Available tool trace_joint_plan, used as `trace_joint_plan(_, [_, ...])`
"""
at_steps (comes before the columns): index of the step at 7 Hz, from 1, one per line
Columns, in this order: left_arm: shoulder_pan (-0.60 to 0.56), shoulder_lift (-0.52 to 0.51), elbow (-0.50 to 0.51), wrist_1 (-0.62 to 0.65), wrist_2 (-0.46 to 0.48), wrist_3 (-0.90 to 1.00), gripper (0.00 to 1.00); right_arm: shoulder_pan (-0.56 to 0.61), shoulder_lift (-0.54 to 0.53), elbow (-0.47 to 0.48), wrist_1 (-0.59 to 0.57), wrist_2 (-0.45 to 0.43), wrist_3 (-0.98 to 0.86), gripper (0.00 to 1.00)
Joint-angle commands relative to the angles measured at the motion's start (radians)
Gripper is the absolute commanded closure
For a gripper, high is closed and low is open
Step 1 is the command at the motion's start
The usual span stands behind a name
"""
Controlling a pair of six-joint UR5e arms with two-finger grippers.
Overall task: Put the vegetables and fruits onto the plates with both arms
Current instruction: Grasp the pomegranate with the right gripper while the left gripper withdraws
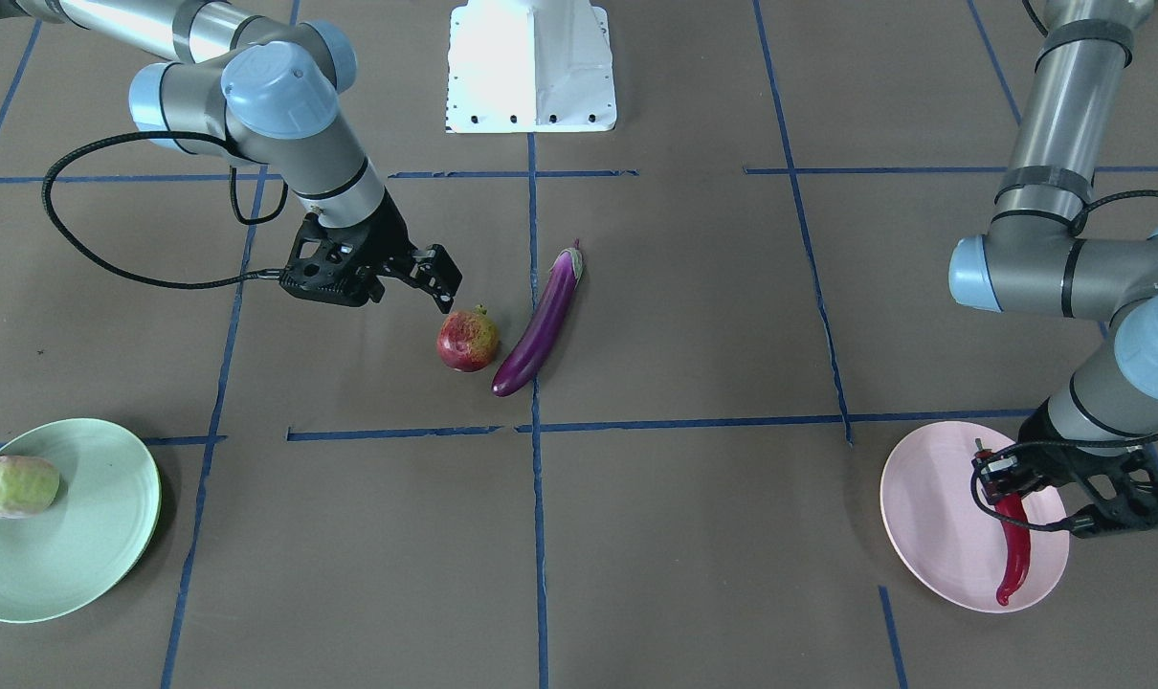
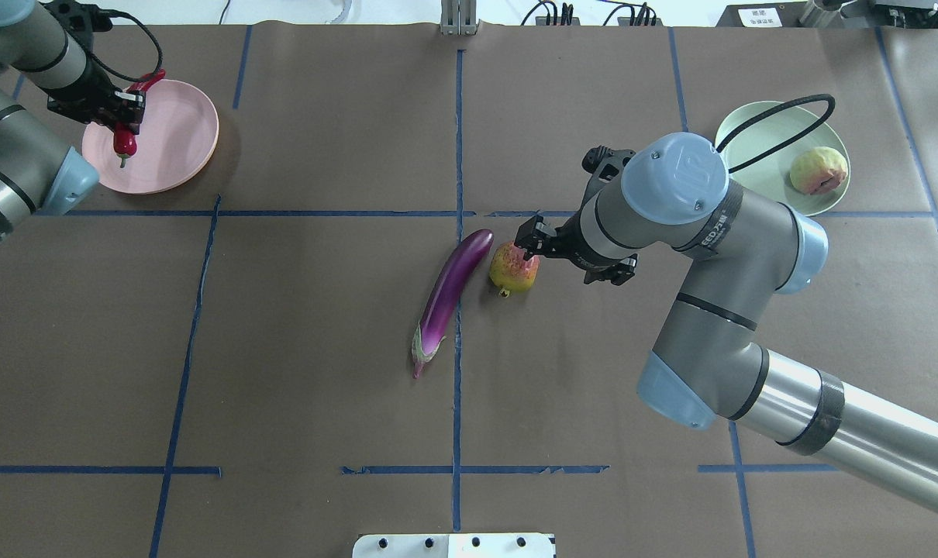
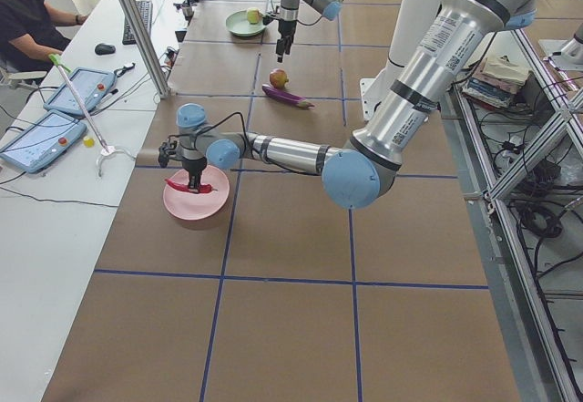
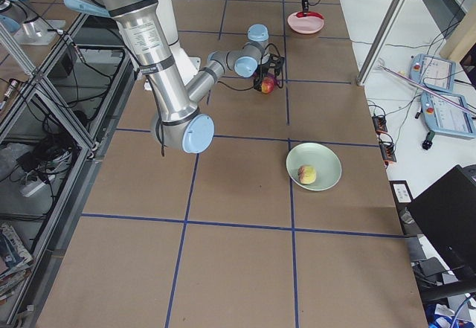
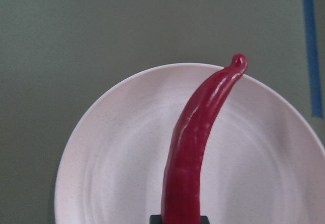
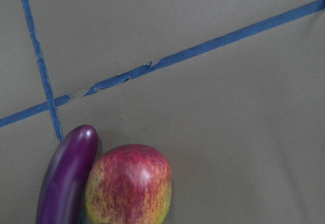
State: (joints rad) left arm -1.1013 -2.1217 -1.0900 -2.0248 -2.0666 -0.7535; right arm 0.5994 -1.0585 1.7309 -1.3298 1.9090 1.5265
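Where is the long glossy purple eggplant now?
In the overhead view, the long glossy purple eggplant lies mid-table along the blue centre tape line, just left of the mottled red-yellow pomegranate.

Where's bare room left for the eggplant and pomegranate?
Green plate: bare except the cabbage at its outer rim. Pink plate: inner half bare, left gripper holds chili over the rest. Crowded: eggplant beside pomegranate, right gripper there.

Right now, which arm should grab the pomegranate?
The right. The right pincer hangs just beside the pomegranate; the left pincer is far off, holding the chili pepper over the pink plate.
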Motion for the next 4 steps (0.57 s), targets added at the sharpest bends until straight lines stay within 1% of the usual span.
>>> trace_joint_plan(1, [-0.002, -0.009, 0.044, -0.022, -0.001, 0.003, 0.24, -0.021, 0.047, -0.063, 0.0, -0.057, 0.007, 0.0])
trace_joint_plan(2, [0.001, -0.007, 0.044, -0.049, -0.001, 0.002, 0.06, -0.027, 0.095, -0.111, 0.0, -0.059, 0.036, 0.0])
trace_joint_plan(3, [0.001, -0.009, 0.041, -0.054, -0.003, -0.007, 0.0, -0.044, 0.097, -0.126, 0.001, -0.067, 0.047, 0.0])
trace_joint_plan(4, [0.003, -0.009, 0.038, -0.054, -0.003, -0.009, 0.0, -0.044, 0.116, -0.134, 0.0, -0.07, 0.063, 0.0])
